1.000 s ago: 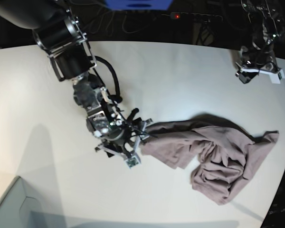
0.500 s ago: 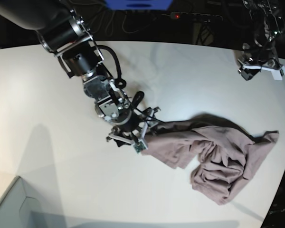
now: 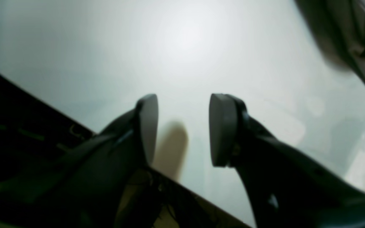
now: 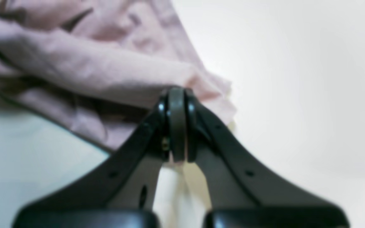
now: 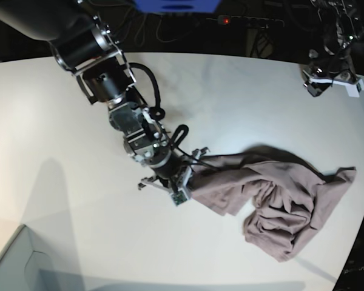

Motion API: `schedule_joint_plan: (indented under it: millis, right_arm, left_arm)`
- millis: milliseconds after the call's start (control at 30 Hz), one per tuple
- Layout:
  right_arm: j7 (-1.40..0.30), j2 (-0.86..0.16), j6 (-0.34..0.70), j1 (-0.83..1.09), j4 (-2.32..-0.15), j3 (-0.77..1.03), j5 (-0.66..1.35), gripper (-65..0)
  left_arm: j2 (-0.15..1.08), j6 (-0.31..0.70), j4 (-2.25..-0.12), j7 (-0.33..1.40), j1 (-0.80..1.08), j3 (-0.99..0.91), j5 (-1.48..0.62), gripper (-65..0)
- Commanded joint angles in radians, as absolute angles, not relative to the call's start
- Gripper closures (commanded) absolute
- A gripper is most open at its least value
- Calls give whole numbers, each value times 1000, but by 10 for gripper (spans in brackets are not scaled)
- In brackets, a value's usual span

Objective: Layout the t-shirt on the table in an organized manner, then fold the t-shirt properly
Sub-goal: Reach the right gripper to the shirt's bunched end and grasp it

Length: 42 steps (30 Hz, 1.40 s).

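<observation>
A dusty pink t-shirt [image 5: 279, 203] lies crumpled on a large white table [image 5: 230, 97], toward the four o'clock side of the overhead view. It is bunched into thick folds, with one long flap stretching toward nine o'clock and another corner reaching the table's three o'clock edge.

The right gripper [image 5: 191, 171] sits at the tip of that long flap, near the middle of the table. Its wrist camera shows the two black fingers [image 4: 176, 123] pressed together, pinching the shirt's edge between them.

The left gripper [image 5: 318, 85] is well apart from the shirt, near the table's far edge at about one o'clock. Its fingers [image 3: 222, 129] stand moderately apart with nothing between them, over bare table.

A grey box corner [image 5: 12, 267] shows at seven o'clock.
</observation>
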<state>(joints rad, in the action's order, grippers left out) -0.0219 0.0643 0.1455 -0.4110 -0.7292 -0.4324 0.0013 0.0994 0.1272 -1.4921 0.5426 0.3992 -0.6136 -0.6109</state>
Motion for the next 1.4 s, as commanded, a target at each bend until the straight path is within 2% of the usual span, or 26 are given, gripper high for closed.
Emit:
schedule_joint_plan:
  millis: [0, 100, 267, 433, 500, 733, 800, 867, 1133, 1200, 1267, 1367]
  right_arm:
    - [-5, 65, 151, -440, -748, -400, 5, 0]
    - [-10, 64, 151, -438, -751, -300, 5, 0]
    - [-36, 31, 151, -381, -881, -136, 4, 0]
    - [-96, 22, 153, -335, -1007, -133, 2, -14]
    - [-127, 24, 154, -332, -1029, -182, 1, -84]
    - [-163, 28, 154, -375, -993, -384, 1, -395]
    - [-163, 36, 154, -418, -924, -421, 1, -444]
    - [-162, 48, 154, -458, -829, -433, 1, -460]
    - [53, 77, 156, -568, -483, -440, 2, -456]
    - [82, 79, 159, -576, -446, -440, 2, -424]
    - [88, 79, 191, -575, -444, -440, 2, -333]
    - [90, 79, 278, -572, -446, -432, 4, -110]
  left_arm:
    - [107, 133, -1506, 527, 398, -619, -619, -262]
    - [105, 133, -1512, 527, 398, -618, -619, -262]
    - [104, 133, -1514, 527, 398, -613, -619, -262]
    - [96, 133, -1506, 527, 381, -611, -621, -262]
    - [84, 133, -1506, 527, 367, -611, -621, -262]
    - [77, 133, -1514, 527, 375, -613, -621, -262]
    - [77, 133, -1514, 527, 375, -615, -621, -262]
    - [81, 133, -1512, 527, 380, -616, -621, -262]
    - [85, 133, -1508, 527, 392, -618, -619, -262]
    - [85, 133, -1508, 527, 392, -618, -619, -262]
    - [85, 133, -1508, 527, 392, -618, -619, -262]
    - [85, 133, -1508, 527, 386, -618, -619, -262]
